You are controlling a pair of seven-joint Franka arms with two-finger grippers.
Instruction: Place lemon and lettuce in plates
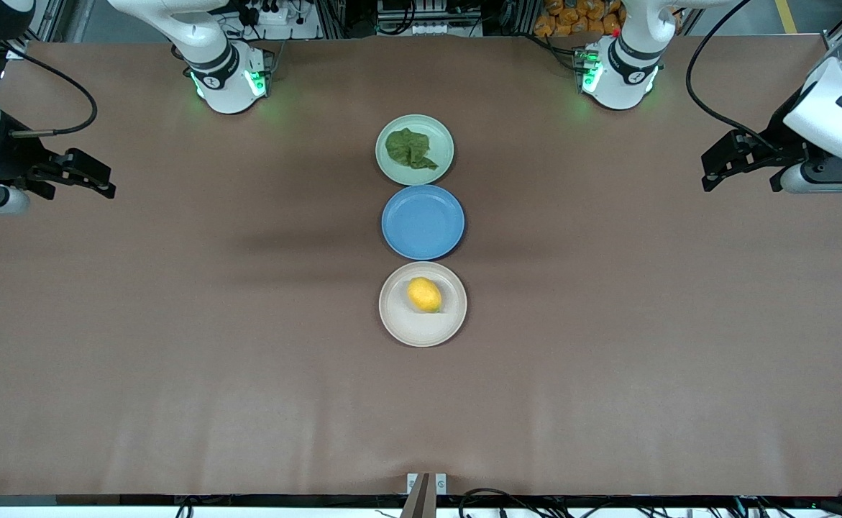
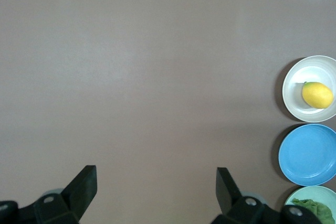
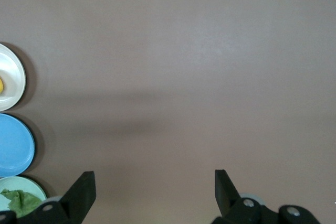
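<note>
The yellow lemon [image 1: 424,294] lies in the beige-white plate [image 1: 400,325], the plate nearest the front camera. The dark green lettuce [image 1: 409,150] lies in the mint green plate [image 1: 442,134], the one nearest the arm bases. My left gripper [image 1: 708,180] is open and empty over bare table at the left arm's end. My right gripper [image 1: 108,188] is open and empty over bare table at the right arm's end. The left wrist view shows the lemon [image 2: 317,95], its plate [image 2: 296,85] and the lettuce [image 2: 315,209]. The right wrist view shows the lettuce [image 3: 20,201].
A blue plate [image 1: 423,221] sits between the two other plates in a row down the table's middle; it holds nothing. It also shows in the left wrist view [image 2: 308,154] and the right wrist view [image 3: 13,145]. The brown table [image 1: 607,324] spreads wide on both sides.
</note>
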